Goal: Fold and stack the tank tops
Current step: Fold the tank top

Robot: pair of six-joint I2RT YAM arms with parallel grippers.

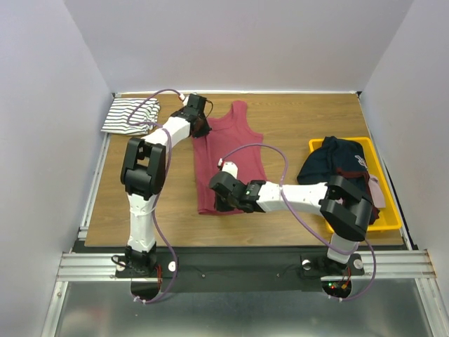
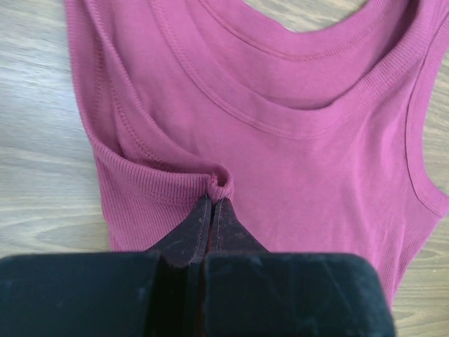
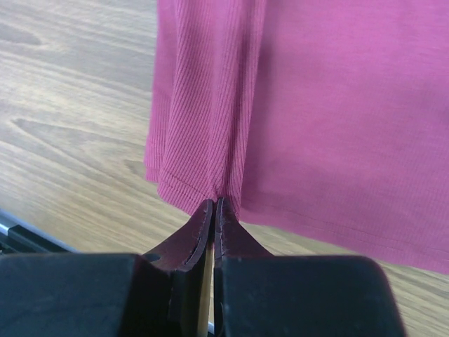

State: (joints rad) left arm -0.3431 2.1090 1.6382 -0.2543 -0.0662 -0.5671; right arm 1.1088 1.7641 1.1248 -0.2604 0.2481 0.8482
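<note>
Left gripper [image 2: 212, 201]: jaws clenched, tips pinching a small pucker of the ribbed armhole edge on the red tank top [image 2: 302, 140]. The cloth bunches into a little knot right at the fingertips; the armhole seam curves away up and to the left of it. The neckline sits beyond the pinch, a double band of ribbing with bare table [image 2: 35, 147] showing through the neck opening and along both sides.

Right gripper [image 3: 214, 205]: jaws also pressed together, gripping the bottom hem of the same top near one corner. A narrow ridge of ribbed cloth rises from the pinch and runs away from the camera. The rest of the hem lies flat on the wood to the right of the fingers.

From the overhead view, the red tank top lies lengthwise in the middle of the table, straps toward the far edge, hem toward the arms. Left arm reaches out to its left shoulder area. Right arm stretches across low to the hem's left end. Both grips are on the garment's left side.

Striped tank top [image 1: 130, 116]: a folded bundle at the far left corner of the table, well apart from the red one, just beside the left arm's forearm.

Right side: yellow tray [image 1: 390, 219] holding a heap of dark clothes [image 1: 333, 165], some spilling over its left rim.
</note>
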